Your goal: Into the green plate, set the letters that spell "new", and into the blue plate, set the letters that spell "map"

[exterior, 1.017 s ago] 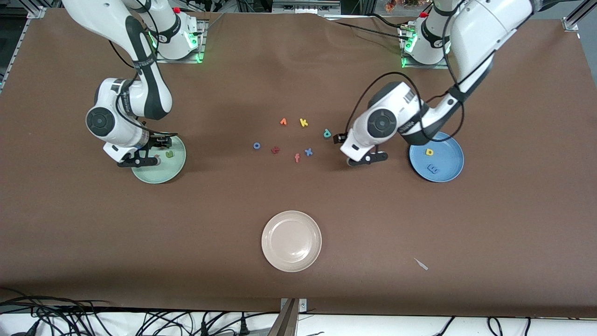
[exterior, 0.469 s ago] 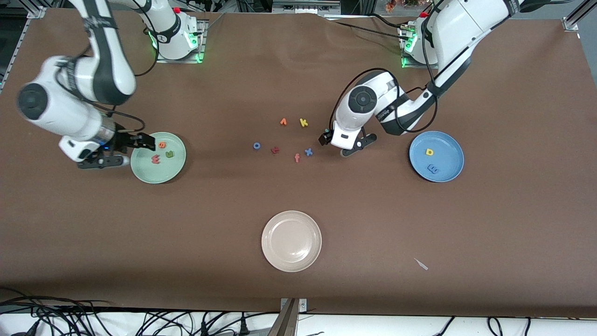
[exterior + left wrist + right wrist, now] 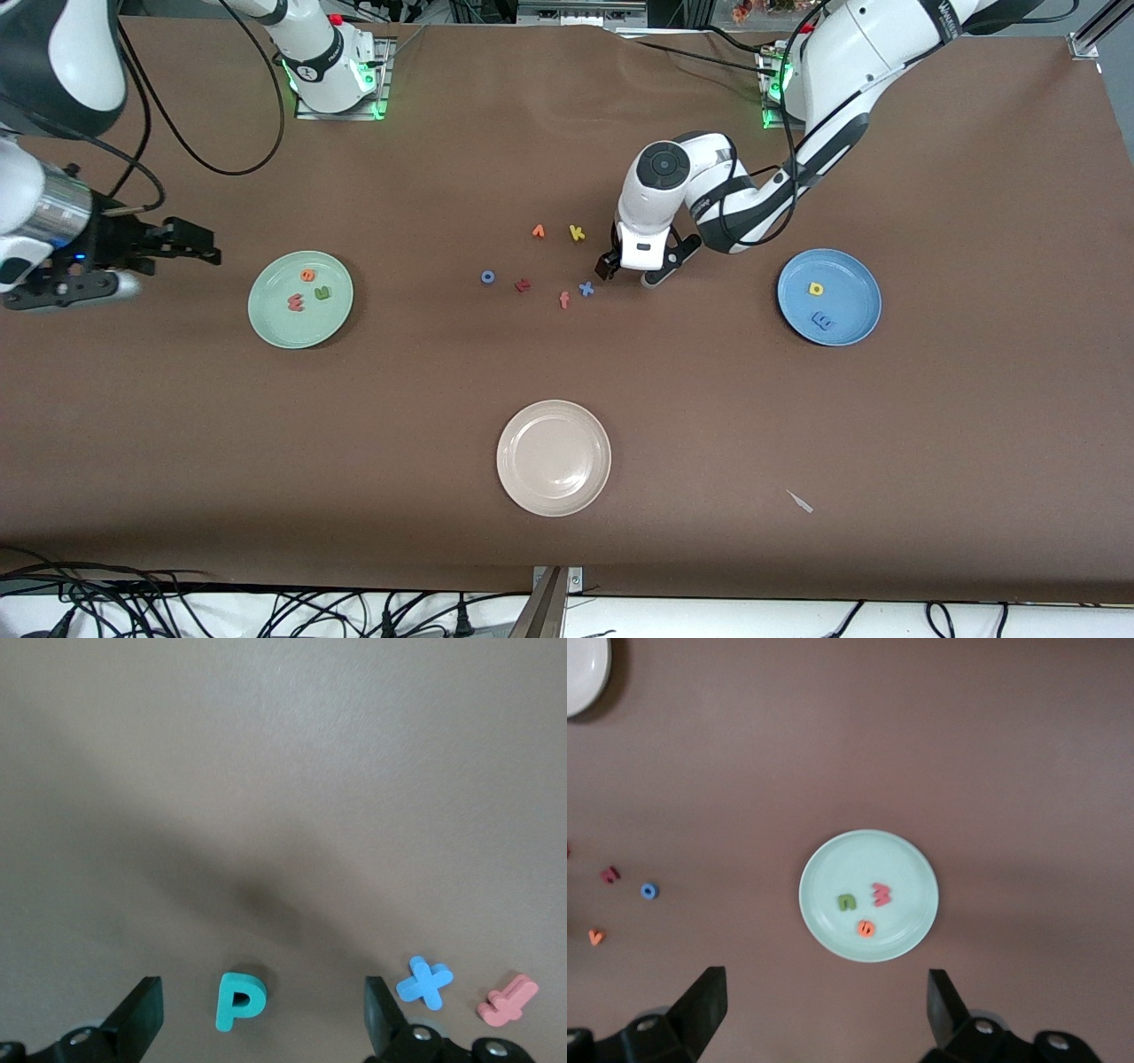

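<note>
The green plate [image 3: 306, 326] holds the orange e [image 3: 307, 275], green n [image 3: 322, 292] and pinkish-red w [image 3: 296, 303]; the right wrist view shows this plate [image 3: 895, 859] from high up. My right gripper [image 3: 173, 270] hangs open and empty in the air, off the plate toward the right arm's end of the table. The blue plate [image 3: 850, 283] holds the yellow a [image 3: 816, 289] and blue m [image 3: 823, 321]. My left gripper [image 3: 629, 272] is low and open, its fingers apart on either side of the teal p [image 3: 240, 999] without touching it. In the front view the p is hidden by that hand.
Loose letters lie beside the left gripper: blue x [image 3: 586, 288], orange-red f [image 3: 564, 300], dark red letter [image 3: 523, 284], blue o [image 3: 488, 276], orange v [image 3: 538, 231], yellow k [image 3: 577, 233]. A beige-white plate [image 3: 554, 492] sits nearer the front camera, and a white scrap [image 3: 800, 501] lies toward the left arm's end.
The right gripper opened, left the w in the green plate and rose away toward the table's end. The left gripper travelled from beside the blue plate to over the p.
</note>
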